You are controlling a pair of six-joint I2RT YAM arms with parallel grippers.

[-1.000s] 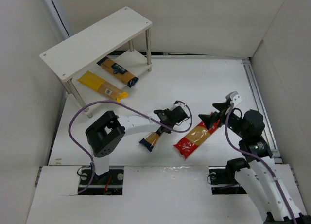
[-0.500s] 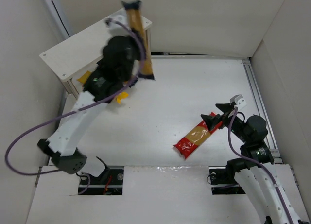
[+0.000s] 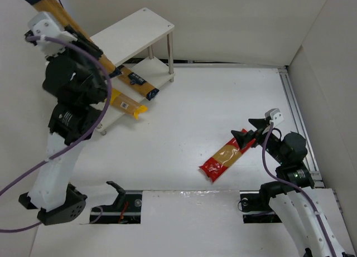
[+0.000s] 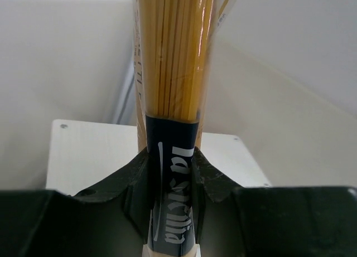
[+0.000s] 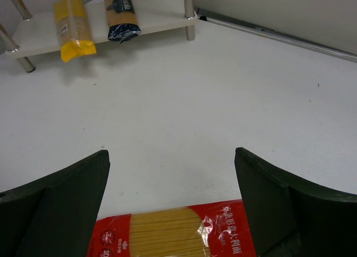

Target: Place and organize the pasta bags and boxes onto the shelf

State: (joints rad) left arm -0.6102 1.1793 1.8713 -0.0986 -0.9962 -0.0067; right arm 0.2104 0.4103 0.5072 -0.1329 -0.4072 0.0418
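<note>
Clamping a navy-ended pack [image 4: 173,56], the left gripper [image 4: 170,162] hangs above the far shelf [image 3: 134,31]; the right gripper [image 5: 171,173] gapes wide over the red pack [image 5: 167,234].

**Bright, even light; soft close-ups**

Diffuse white light fills the enclosure from above, and the pale walls [image 3: 234,23] bounce it back. Shadows are faint, the clearest a soft grey patch under the shelf [image 3: 131,37]. The top view is crisp edge to edge. In the left wrist view, the orange pack [image 4: 173,56] shows streaks of sheen and looks slightly soft up close. The right fingers [image 5: 53,207] read as dark, near-featureless wedges.
</note>
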